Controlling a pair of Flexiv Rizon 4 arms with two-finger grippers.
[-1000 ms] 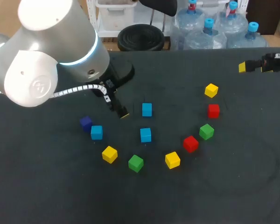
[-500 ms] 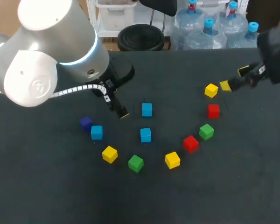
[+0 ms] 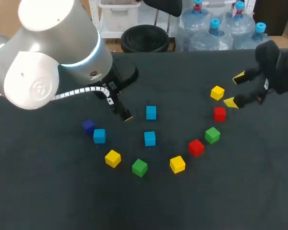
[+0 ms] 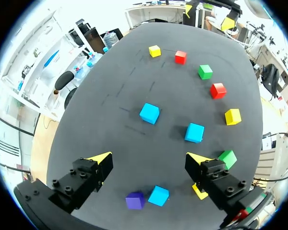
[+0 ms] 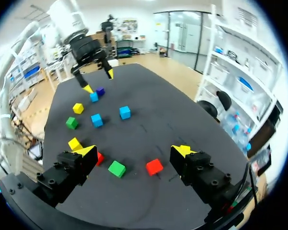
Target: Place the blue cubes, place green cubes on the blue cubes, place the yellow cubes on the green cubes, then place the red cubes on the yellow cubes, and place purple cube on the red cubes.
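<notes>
The left pincer (image 4: 149, 158) hung wide open over the tabletop (image 3: 48, 201) with nothing between its fingers. In the head view it sat just left of and beyond the middle blue cube (image 3: 150, 138). A far blue cube (image 3: 151, 112) lay just beyond that middle one. A left blue cube (image 3: 99, 135) lay well to its left, just beside the purple cube (image 3: 89, 126).

The rest curved around the middle blue cube. In front of it, from left to right, lay the left yellow cube (image 3: 113, 158), left green cube (image 3: 139, 167) and near yellow cube (image 3: 177, 164). To its right, going farther back, lay the near red cube (image 3: 196, 147), right green cube (image 3: 212, 135), far red cube (image 3: 220, 114) and far yellow cube (image 3: 217, 92). Every cube lay singly on the tabletop.

The right pincer (image 3: 234, 89) was also wide open and empty, far to the right of the middle blue cube and close beside the far yellow cube.
</notes>
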